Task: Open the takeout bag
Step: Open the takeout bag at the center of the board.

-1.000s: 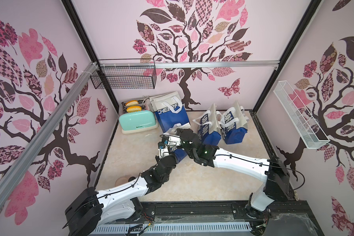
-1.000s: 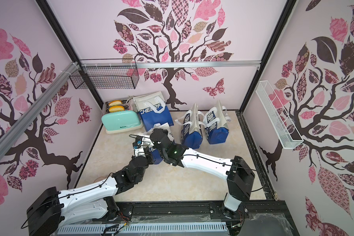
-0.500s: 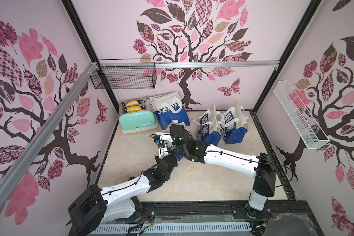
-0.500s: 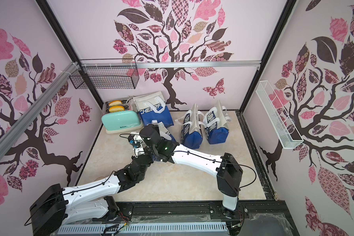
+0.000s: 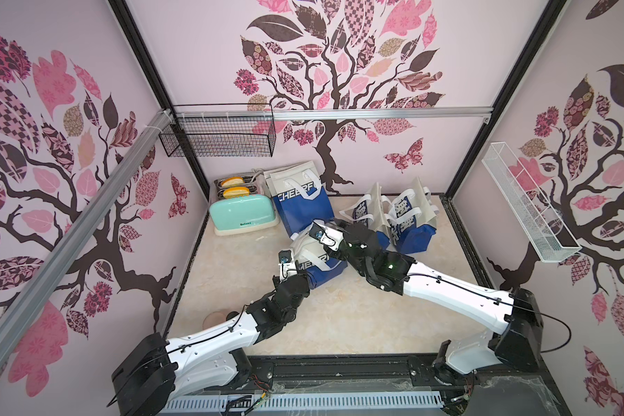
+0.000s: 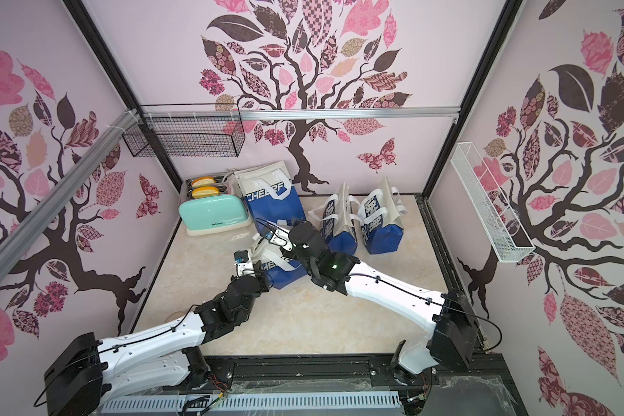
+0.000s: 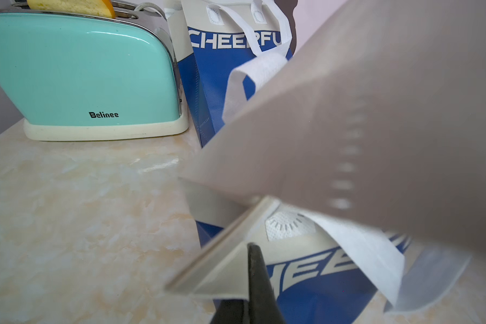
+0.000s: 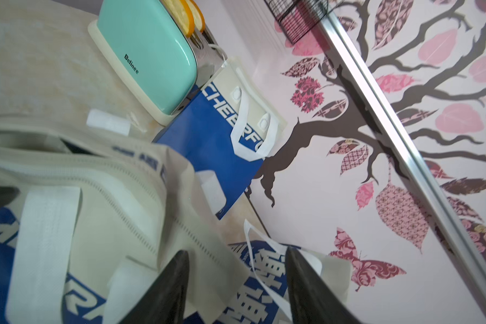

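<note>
Tabletop (image 5: 238,266); takeout bag (image 5: 319,264) partly hidden.

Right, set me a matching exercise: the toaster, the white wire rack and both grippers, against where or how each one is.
Things:
1. toaster
2. white wire rack
3. left gripper
4. right gripper

Places and states:
A. jaws apart, at the top of the takeout bag
B. bread slices in its slots
C. hangs on the right wall
D. jaws shut on the takeout bag's rim

Pairs: 1-B, 2-C, 3-D, 4-A.
</note>
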Controlling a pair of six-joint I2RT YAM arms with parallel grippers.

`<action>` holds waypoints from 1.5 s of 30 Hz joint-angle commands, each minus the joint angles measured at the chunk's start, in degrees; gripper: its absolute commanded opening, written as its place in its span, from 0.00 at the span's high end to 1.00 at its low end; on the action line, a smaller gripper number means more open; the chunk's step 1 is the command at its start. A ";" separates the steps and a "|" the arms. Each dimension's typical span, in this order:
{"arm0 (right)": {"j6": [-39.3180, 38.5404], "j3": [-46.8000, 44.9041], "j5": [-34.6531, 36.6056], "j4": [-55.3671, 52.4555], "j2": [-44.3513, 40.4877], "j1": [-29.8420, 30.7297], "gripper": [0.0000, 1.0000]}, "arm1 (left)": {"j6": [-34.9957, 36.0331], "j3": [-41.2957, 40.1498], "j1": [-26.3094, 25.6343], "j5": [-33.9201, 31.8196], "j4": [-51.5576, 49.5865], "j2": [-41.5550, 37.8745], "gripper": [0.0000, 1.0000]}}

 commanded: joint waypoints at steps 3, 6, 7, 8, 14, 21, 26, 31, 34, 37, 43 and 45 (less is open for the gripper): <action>7.18 -4.56 -4.70 6.03 -1.13 0.08 0.41 | 1.31 -0.44 0.13 0.90 -5.71 0.62 1.00; 7.70 -5.39 -6.11 7.68 -0.98 0.08 0.41 | 1.62 -0.17 0.13 0.85 -5.75 0.71 1.00; 7.72 -5.54 -6.15 8.61 -0.87 0.10 0.41 | 1.72 -0.06 0.13 0.91 -5.74 0.72 1.00; 7.77 -5.58 -6.36 9.24 -0.75 0.08 0.41 | 1.80 0.06 0.13 0.98 -5.78 0.78 1.00; 7.23 -3.44 -9.00 8.29 0.97 0.08 0.40 | 1.98 0.31 0.13 1.17 -5.70 0.97 1.00; 7.25 -2.76 -12.85 7.13 1.51 0.04 0.40 | 2.55 0.32 0.13 1.07 -5.41 1.00 1.00; 7.25 -1.18 -14.52 5.37 2.24 0.08 0.43 | 2.63 0.40 0.13 1.15 -5.24 1.47 1.00; 7.32 -1.36 -16.50 4.58 2.08 0.08 0.42 | 2.72 0.53 0.13 1.15 -5.17 1.63 1.00; 7.31 -1.58 -17.09 4.43 2.08 0.15 0.41 | 2.72 0.62 0.13 1.16 -5.24 1.76 1.00; 7.03 -3.03 -15.17 5.75 1.24 0.19 0.41 | 2.86 0.84 0.13 1.21 -5.19 1.93 1.00; 5.69 -7.27 -11.80 8.80 -1.87 0.17 0.37 | 2.95 1.02 0.13 1.08 -5.07 2.20 1.00; 5.16 -7.68 -11.78 8.61 -2.53 0.17 0.36 | 2.90 1.02 0.13 1.24 -4.92 2.40 1.00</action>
